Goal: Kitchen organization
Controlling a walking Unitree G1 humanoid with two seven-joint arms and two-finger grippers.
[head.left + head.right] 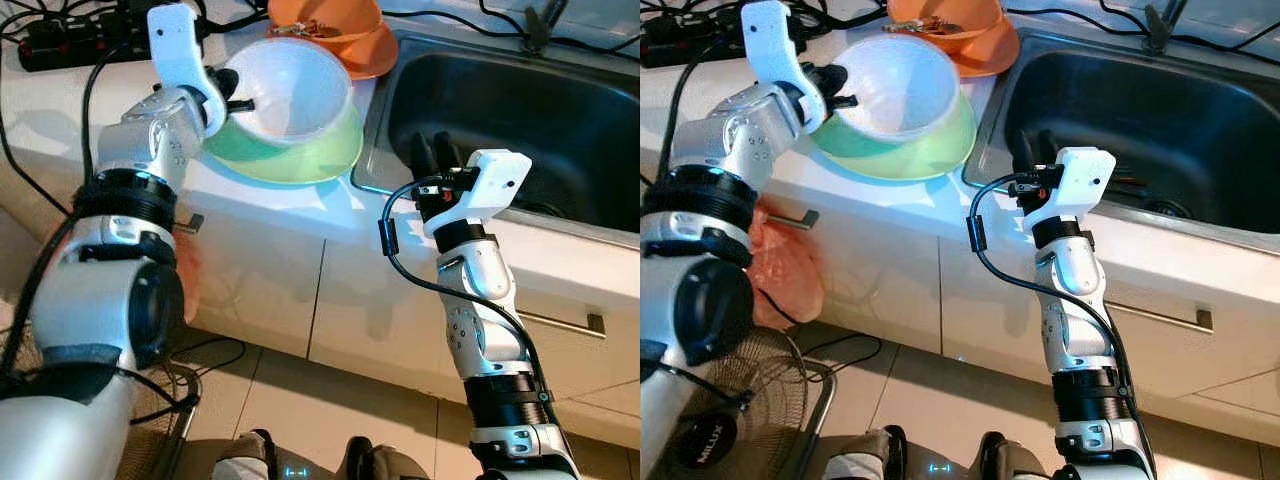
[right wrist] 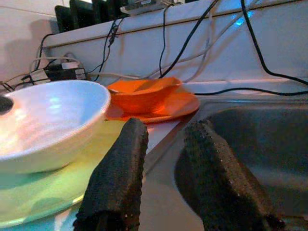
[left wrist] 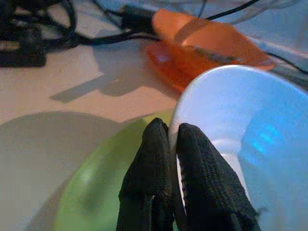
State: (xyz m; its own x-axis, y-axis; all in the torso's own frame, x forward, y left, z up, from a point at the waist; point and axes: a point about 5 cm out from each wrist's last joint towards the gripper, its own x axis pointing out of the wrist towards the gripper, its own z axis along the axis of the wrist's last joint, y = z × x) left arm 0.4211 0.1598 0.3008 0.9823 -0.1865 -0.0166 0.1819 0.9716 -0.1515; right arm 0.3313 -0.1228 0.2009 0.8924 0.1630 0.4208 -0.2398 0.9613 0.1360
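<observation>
One white bowl [image 1: 290, 95] is sitting on one green plate [image 1: 300, 155], its rim being pinched by the left gripper [image 3: 172, 137]. The right gripper [image 2: 166, 144] is hovering parted beside one sink [image 1: 520, 120].

White bowl [image 1: 288, 90] tilted, sitting in the green plate [image 1: 300, 155] on the counter's near edge; orange bowl [image 1: 325, 18] on orange plate [image 1: 368, 55] just beyond.

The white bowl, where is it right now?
The white bowl sits on the green plate on the counter, left of the sink, in front of the orange dishes; the left gripper pinches its rim.
</observation>
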